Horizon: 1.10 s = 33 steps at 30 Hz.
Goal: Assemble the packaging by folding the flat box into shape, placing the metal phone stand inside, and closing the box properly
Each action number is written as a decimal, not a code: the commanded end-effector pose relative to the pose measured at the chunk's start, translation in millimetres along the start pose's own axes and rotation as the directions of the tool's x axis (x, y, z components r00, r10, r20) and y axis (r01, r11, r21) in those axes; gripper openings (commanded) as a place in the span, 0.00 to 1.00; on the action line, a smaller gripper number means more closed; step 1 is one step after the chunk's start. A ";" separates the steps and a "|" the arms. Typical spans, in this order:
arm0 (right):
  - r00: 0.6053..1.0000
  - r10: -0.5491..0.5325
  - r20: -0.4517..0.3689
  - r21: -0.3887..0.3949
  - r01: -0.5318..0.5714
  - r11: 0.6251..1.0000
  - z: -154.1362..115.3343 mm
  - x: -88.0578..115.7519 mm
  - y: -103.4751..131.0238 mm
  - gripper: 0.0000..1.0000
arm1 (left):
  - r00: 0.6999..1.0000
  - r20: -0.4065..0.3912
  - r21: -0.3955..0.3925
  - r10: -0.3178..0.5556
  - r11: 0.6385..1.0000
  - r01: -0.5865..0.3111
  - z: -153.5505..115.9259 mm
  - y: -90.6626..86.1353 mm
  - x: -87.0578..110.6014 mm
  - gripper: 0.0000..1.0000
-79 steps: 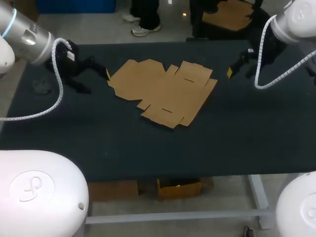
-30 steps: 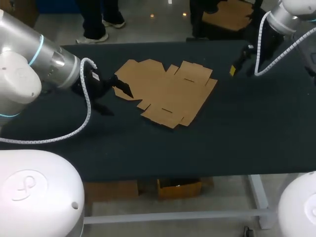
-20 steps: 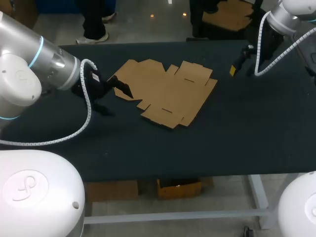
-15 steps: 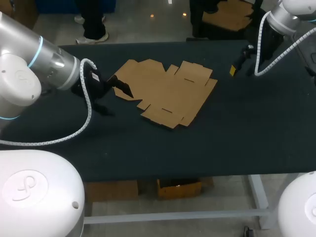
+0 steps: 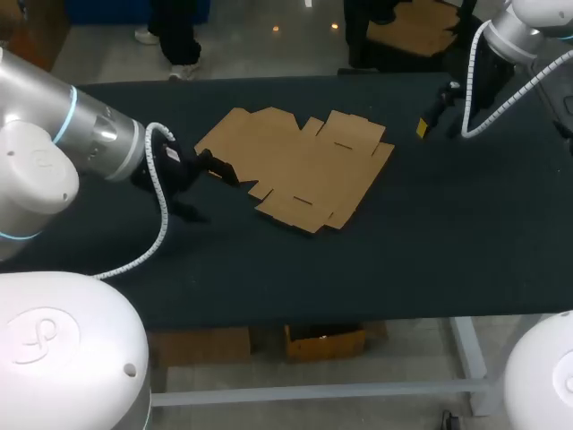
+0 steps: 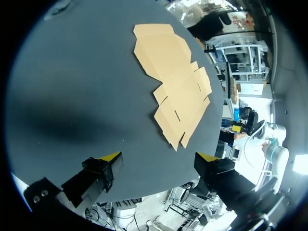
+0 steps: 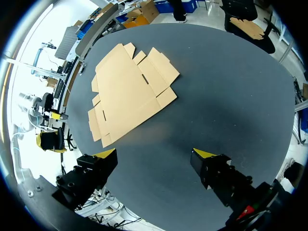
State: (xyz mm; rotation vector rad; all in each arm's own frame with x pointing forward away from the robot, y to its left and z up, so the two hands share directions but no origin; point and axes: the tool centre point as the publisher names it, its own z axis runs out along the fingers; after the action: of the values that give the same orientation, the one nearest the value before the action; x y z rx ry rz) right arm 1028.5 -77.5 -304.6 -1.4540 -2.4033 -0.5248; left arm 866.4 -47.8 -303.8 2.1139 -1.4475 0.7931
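Note:
The flat brown cardboard box blank lies unfolded in the middle of the dark table. My left gripper sits low at the blank's left edge, open, with one finger over the cardboard's corner. In the left wrist view the blank lies ahead of the open left gripper, with nothing between its fingers. My right gripper hovers at the far right, clear of the blank and open. From the right wrist the blank lies ahead of the right gripper. The metal phone stand shows partly at the top left edge of the left wrist view.
The black table top spreads wide in front of and to the right of the blank. Its front edge runs along the near side in the head view.
The left arm has swung in from the far left to the blank's left edge. Over the last second it dropped a little toward the table's front. The right arm has kept still.

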 end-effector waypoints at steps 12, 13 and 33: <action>1.000 -0.001 0.000 0.000 0.001 1.000 -0.3 0.3 -0.5 1.00 | 0.996 -0.093 0.064 -0.011 0.998 0.017 50.2 5.5 -0.2 1.00; 1.000 -0.001 0.000 0.000 0.001 1.000 -0.3 0.3 -0.5 1.00 | 0.995 -0.097 0.067 -0.014 0.998 0.020 52.1 5.1 0.5 1.00; 1.000 -0.001 0.000 0.000 0.001 1.000 -0.3 0.3 -0.5 1.00 | 0.988 -0.141 0.097 -0.064 0.992 0.078 83.7 -17.3 4.0 1.00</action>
State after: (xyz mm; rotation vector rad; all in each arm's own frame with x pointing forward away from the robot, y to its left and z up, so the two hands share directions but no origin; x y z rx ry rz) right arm 1028.5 -77.5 -304.6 -1.4541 -2.4035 -0.5248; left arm 893.0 -91.7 -356.7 2.1313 -1.2775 0.9921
